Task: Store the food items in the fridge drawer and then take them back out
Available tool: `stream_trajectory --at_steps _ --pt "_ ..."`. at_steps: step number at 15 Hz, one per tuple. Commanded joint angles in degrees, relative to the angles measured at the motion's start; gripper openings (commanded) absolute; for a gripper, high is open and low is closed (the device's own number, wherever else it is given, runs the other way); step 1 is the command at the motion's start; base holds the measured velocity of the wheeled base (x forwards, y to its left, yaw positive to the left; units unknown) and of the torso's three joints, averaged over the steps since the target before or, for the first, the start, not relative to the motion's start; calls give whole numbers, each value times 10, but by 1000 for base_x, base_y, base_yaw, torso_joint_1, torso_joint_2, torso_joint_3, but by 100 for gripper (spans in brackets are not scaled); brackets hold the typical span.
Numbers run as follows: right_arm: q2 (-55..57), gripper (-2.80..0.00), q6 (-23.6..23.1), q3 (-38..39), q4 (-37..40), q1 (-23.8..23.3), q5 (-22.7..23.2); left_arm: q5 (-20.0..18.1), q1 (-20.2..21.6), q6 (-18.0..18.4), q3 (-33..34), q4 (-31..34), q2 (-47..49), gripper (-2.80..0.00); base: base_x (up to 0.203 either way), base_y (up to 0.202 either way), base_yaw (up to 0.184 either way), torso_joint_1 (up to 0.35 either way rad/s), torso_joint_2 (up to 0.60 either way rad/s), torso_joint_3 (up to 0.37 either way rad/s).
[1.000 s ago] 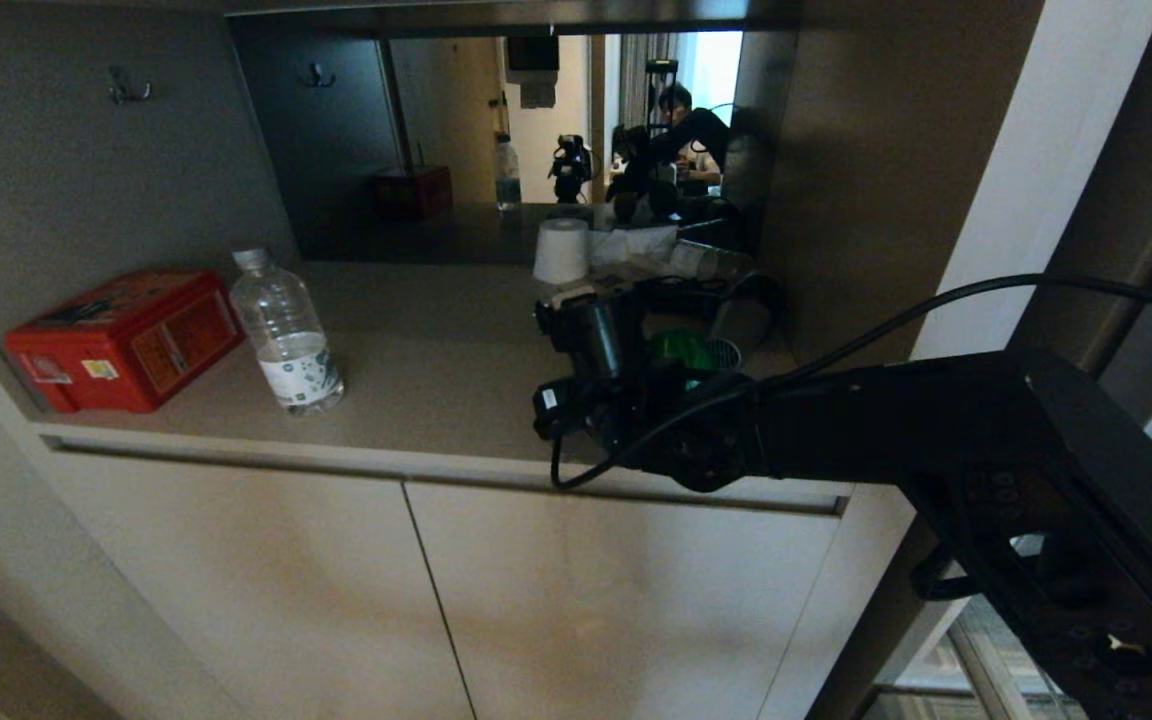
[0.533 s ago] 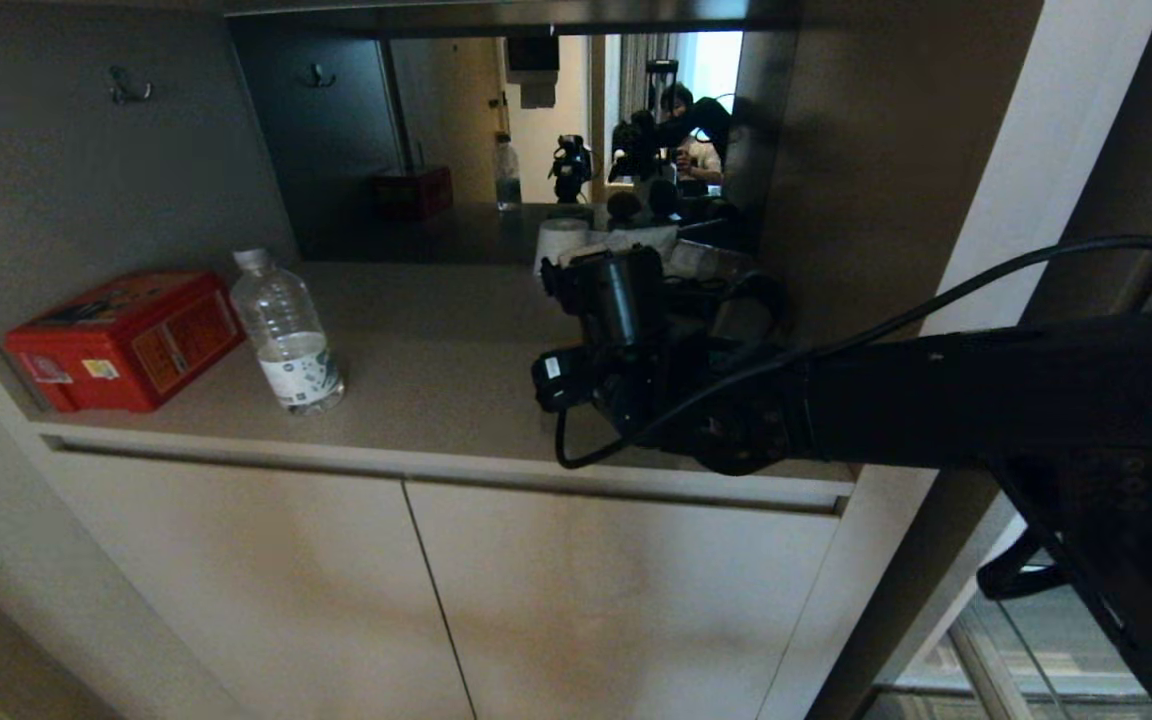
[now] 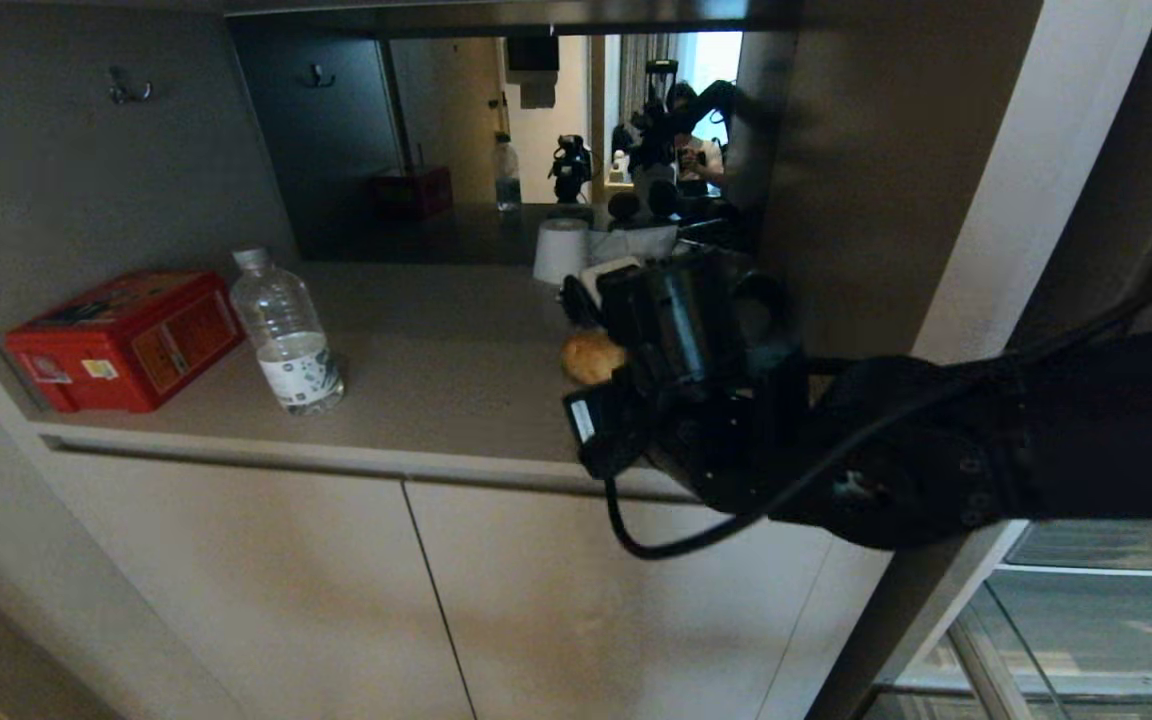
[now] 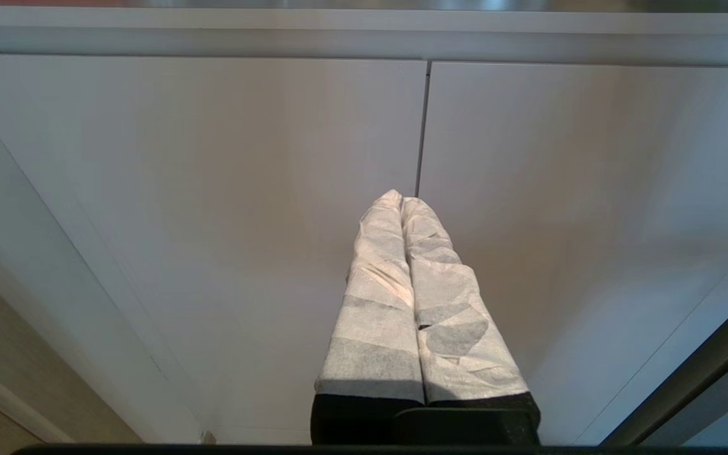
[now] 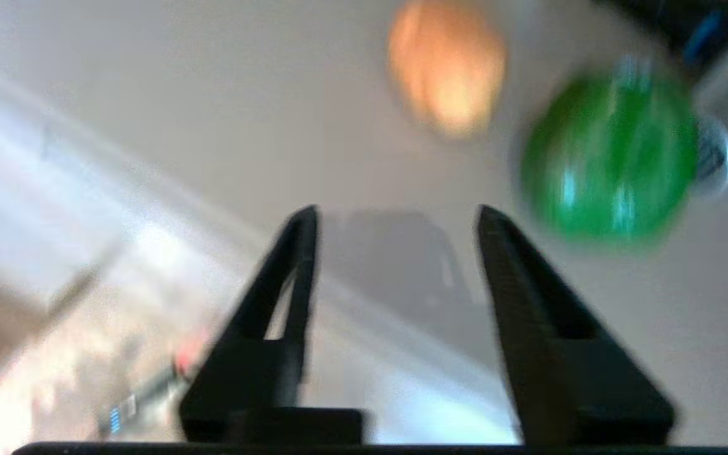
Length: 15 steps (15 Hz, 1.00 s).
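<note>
Beige counter point(image 3: 416, 370) in a wall niche, mirror panel behind. Head view: one potato point(image 3: 591, 357) lies on the counter, just beside the black right arm's wrist, which reaches in from the right. One red tin box point(image 3: 126, 338) and one water bottle point(image 3: 286, 335) stand well to the left; one white paper roll point(image 3: 561, 250) at the back.

Left wrist view: left gripper point(image 4: 400, 201), fingers pressed together, empty, hanging before two cabinet doors point(image 4: 212, 189).

Right wrist view, blurred: right gripper point(image 5: 395, 218) with fingers parted, grasping nothing. One potato point(image 5: 446, 66) and one green pepper point(image 5: 610, 158) lie on the counter beyond the fingertips, apart from them.
</note>
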Motion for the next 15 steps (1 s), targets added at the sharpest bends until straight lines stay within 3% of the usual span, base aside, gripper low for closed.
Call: stream_trajectory --at_steps 1,5,8,12,15 --pt "-81 -280 1 90 -9 15 -4 0 0 0 6 0 0 -280 0 0 0 0 0 0" --pt "-223 -280 19 346 -76 28 -11 0 0 0 6 0 0 -280 0 0 0 0 0 0" --pt "-338 -280 60 502 -108 27 -19 0 0 0 6 0 0 -280 0 0 0 0 0 0" --pt "-394 -280 167 623 -118 15 -47 -1 0 0 6 0 0 -280 0 0 0 0 0 0" --pt "-393 -280 199 672 -121 -26 -38 0 0 0 6 0 0 -280 0 0 0 0 0 0"
